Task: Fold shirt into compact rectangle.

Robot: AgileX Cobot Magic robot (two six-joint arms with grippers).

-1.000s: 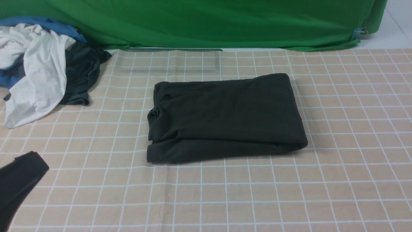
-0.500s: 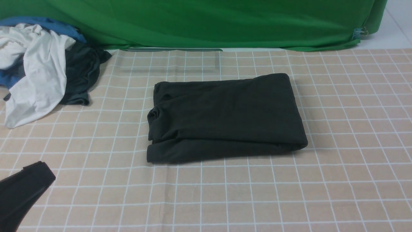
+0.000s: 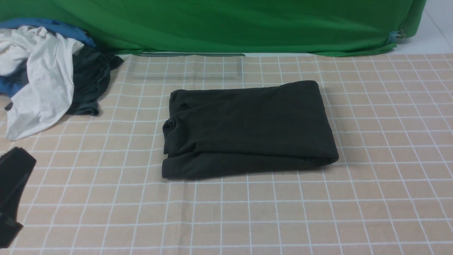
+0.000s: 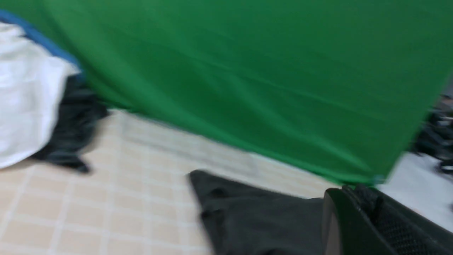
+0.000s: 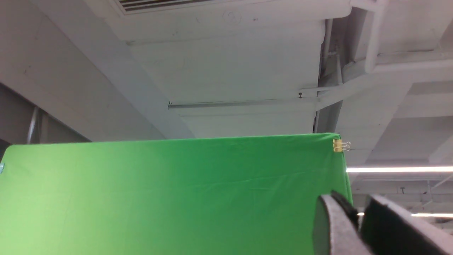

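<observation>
The black shirt (image 3: 247, 129) lies folded into a rough rectangle in the middle of the checked tablecloth, with no print showing. My left gripper (image 3: 19, 156) hovers at the table's near left edge, well apart from the shirt, its fingers together and holding nothing. In the blurred left wrist view the shirt (image 4: 254, 219) lies beyond the left gripper (image 4: 350, 198). My right gripper (image 5: 357, 209) is out of the front view. Its wrist view shows it pointing up at the ceiling, its jaws a narrow gap apart and empty.
A heap of white, blue and dark grey garments (image 3: 42, 78) sits at the far left corner. A green backdrop (image 3: 226, 24) hangs along the table's far edge. The beige checked tablecloth (image 3: 247, 212) covers the table.
The left gripper has swung left and farther from me along the table's left edge. The folded shirt has not moved.
</observation>
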